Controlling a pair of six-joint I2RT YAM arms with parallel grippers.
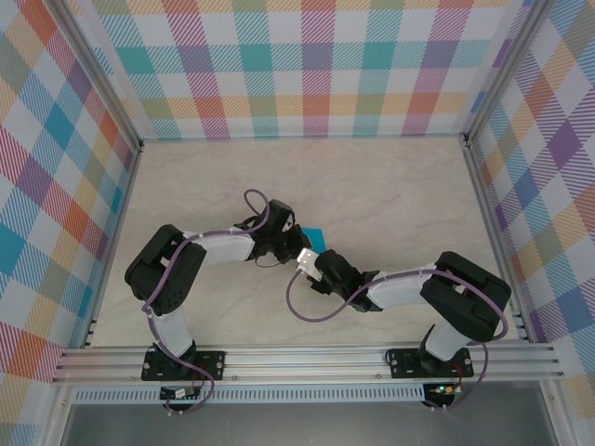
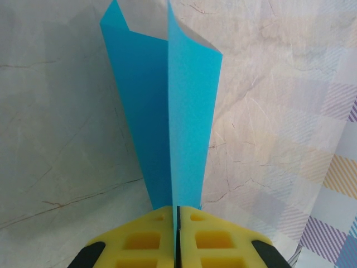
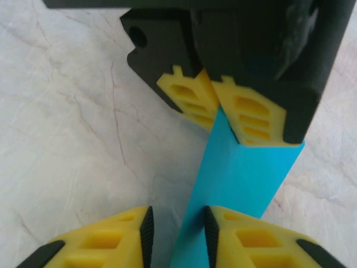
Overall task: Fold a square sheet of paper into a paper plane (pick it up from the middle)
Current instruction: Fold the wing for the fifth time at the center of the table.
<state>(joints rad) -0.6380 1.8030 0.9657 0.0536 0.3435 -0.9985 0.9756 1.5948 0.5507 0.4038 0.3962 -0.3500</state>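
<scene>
I saw the sheet of paper (image 2: 167, 111) as a teal-blue strip folded lengthwise into two flaps. It fanned toward 12 o'clock from the left gripper (image 2: 177, 209), whose jaws were pinched tight on its narrow end. I counted one sheet and two grippers. The right gripper (image 3: 177, 223) straddled the strip, jaws narrowly apart, with bare table (image 3: 72, 139) showing between them. From overhead, near the table's middle, the arms (image 1: 223, 246) hid all but a teal corner.

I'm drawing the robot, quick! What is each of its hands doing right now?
Left gripper: closed, holding the folded blue paper.
Right gripper: open, one finger on each side of the paper, not pinching it.
</scene>
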